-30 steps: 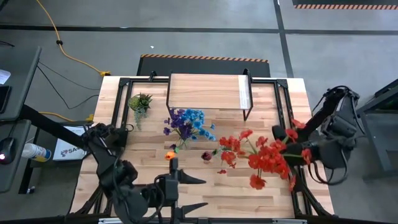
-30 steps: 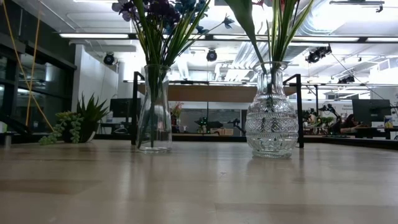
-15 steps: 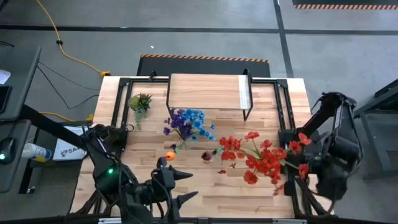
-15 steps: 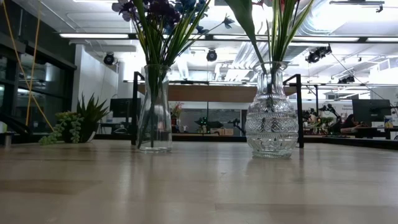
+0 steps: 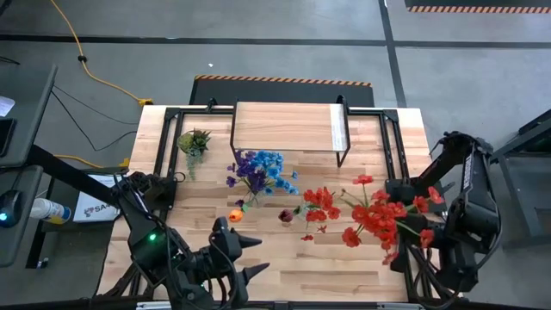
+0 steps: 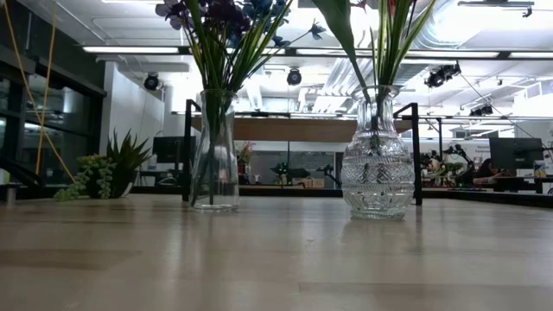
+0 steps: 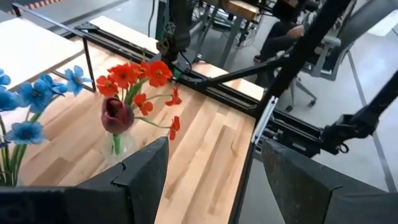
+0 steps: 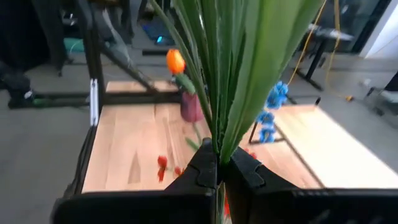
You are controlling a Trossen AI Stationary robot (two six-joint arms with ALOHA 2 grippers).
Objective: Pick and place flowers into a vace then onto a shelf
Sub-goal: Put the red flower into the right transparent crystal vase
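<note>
1. From overhead I see my right gripper (image 5: 428, 226) at the table's right edge, holding red flowers (image 5: 376, 220).
2. Its wrist view shows jaws pinching green stems (image 8: 227, 74) (hidden overhead).
3. Left gripper (image 5: 250, 256) waits, jaws spread.
4. The shelf (image 5: 288, 126) is bare.

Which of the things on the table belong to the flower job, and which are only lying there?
Belong to the job:
- red flowers held in the shut right claw
- blue flowers in the slim vase
- round vase
- shelf
- left claw, open, waiting at the near edge

Only lying about:
- small green plant
</note>
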